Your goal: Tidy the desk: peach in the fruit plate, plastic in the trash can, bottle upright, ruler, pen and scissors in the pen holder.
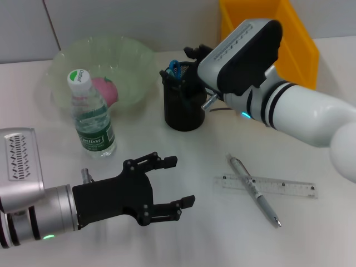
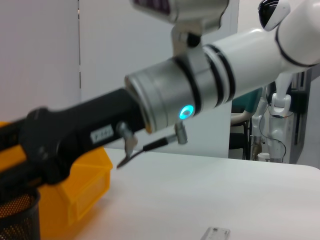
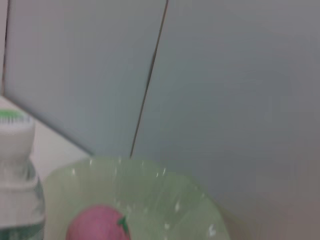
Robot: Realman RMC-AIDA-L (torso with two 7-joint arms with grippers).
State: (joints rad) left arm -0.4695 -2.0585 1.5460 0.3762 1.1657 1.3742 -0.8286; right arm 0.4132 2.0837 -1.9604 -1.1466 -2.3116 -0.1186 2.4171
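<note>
The pink peach [image 1: 104, 89] lies in the green fruit plate [image 1: 133, 61]; the right wrist view shows both, peach [image 3: 97, 225] and plate [image 3: 165, 190]. The water bottle [image 1: 92, 114] stands upright in front of the plate. The black mesh pen holder [image 1: 183, 105] holds blue-handled scissors [image 1: 174, 68]. My right gripper [image 1: 194, 53] hovers over the holder's rim. A clear ruler [image 1: 266, 186] lies flat with a silver pen [image 1: 254, 190] crossed over it, right of centre. My left gripper [image 1: 181, 181] is open and empty, low at the front left, left of the pen.
A yellow bin [image 1: 283, 33] stands at the back right, behind my right arm; it also shows in the left wrist view [image 2: 85, 185]. No plastic scrap is in view. White table [image 1: 183, 239] lies in front of my left gripper.
</note>
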